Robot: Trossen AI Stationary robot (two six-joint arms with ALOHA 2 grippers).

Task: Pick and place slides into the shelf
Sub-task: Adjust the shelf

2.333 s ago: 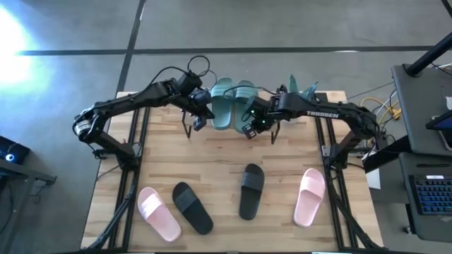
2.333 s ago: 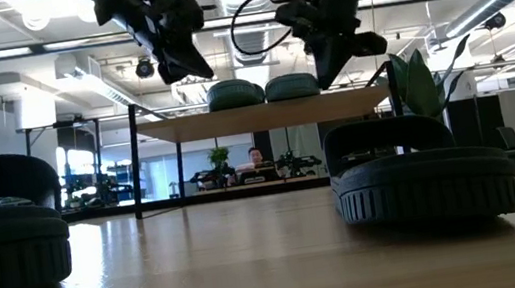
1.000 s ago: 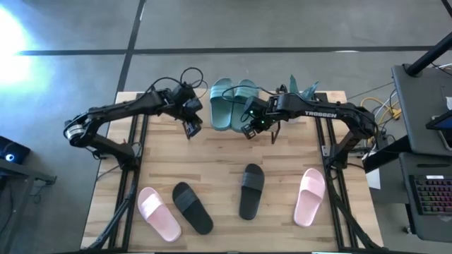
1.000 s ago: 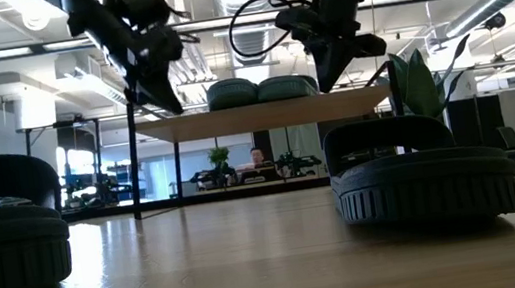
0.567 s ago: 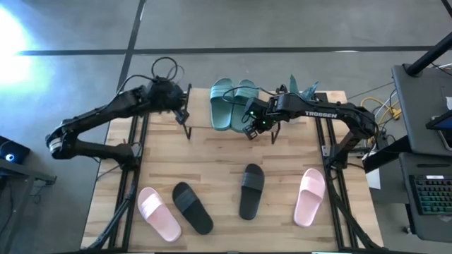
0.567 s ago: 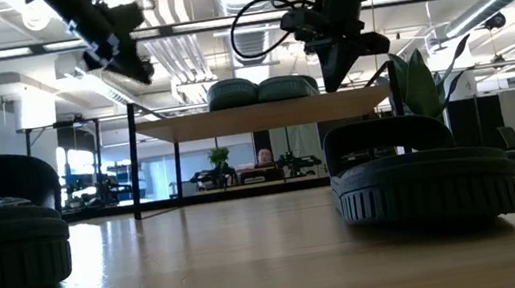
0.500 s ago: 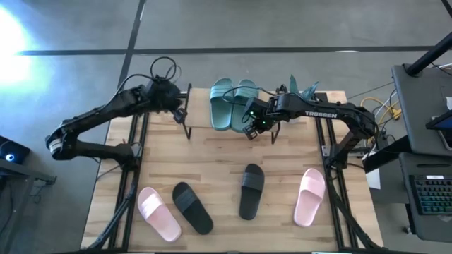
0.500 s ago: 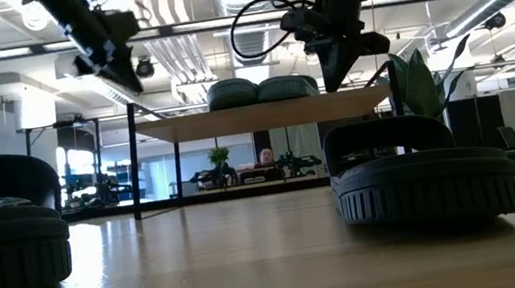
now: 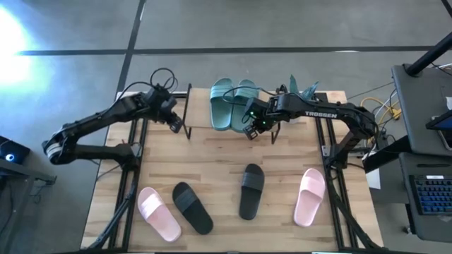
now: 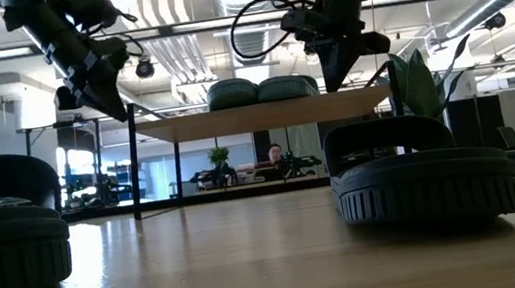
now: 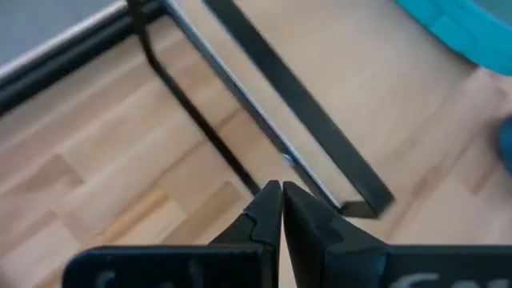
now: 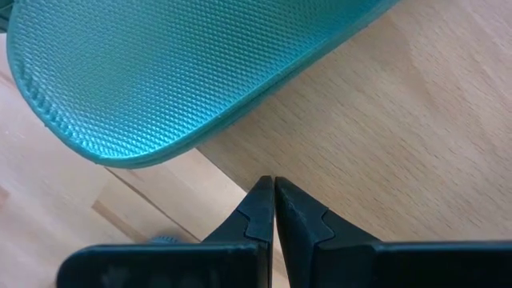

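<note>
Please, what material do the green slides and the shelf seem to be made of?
The green slides look like rubber or foam with a matte finish: the heel surface shows a fine moulded dot texture. The shelf has a light board, apparently wood with visible grain, on thin black legs, probably painted metal.

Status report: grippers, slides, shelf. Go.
Left gripper and right gripper shut, empty, flanking shelf. Teal pair on shelf. Pink slides and black slides on table. Nothing blocking.
</note>
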